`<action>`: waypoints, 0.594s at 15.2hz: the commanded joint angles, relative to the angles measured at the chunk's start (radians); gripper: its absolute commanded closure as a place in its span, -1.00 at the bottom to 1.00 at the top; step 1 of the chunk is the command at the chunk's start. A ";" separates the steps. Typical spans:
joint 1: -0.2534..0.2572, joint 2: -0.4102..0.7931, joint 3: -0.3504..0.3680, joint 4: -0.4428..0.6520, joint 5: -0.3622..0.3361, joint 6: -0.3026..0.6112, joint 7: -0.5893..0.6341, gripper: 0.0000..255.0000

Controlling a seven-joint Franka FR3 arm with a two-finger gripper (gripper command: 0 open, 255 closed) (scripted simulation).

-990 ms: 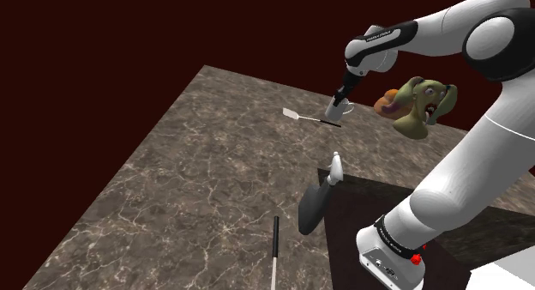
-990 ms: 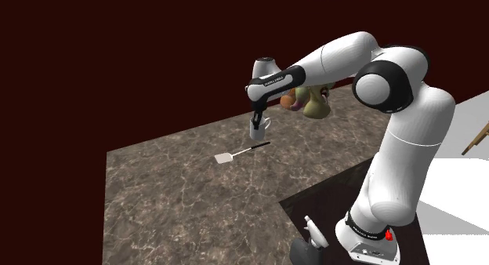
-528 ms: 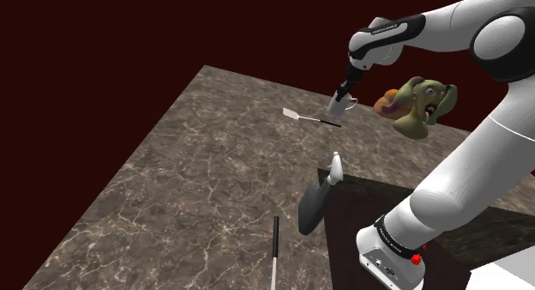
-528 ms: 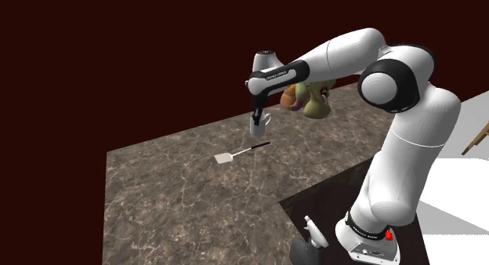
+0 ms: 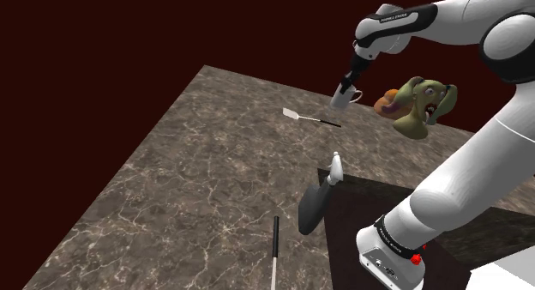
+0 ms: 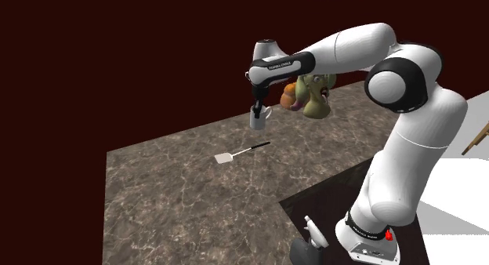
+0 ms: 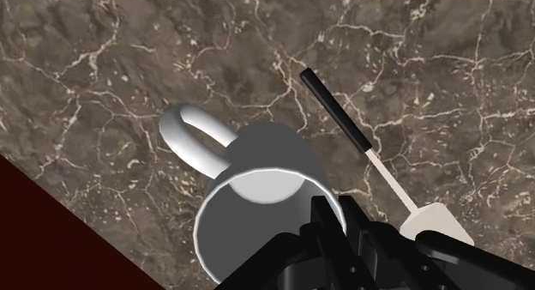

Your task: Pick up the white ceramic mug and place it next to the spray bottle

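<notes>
The marbled counter (image 5: 197,185) spreads across the middle and lower left of the shoulder view. My white arm (image 5: 467,181) rises from the lower right and arches toward the upper right. Beneath that arch sits a greenish goblin-like head (image 5: 417,104). At lower centre, by the counter's edge near my stand, is the dark spray bottle (image 5: 314,201) with its white nozzle. A white-bladed spatula (image 5: 296,116) lies right of centre, higher up.

Just above it, the white mug (image 5: 343,95) hangs clear of the counter from my gripper (image 5: 347,81). My jaws are clenched on its rim, on the side opposite the handle.

The pick looks done to me, and the carry is the step in hand. Next I judge I must travel down the frame toward the bottle, passing over the spatula. Then I would lower the mug upright onto bare counter beside the bottle without nudging it, and only then let go.
</notes>
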 commanded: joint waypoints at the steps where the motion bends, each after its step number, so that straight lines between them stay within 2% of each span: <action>1: 0.002 -0.012 0.001 0.014 -0.007 -0.025 0.008 1.00; 9: 0.004 -0.038 0.002 0.094 -0.020 -0.129 0.020 1.00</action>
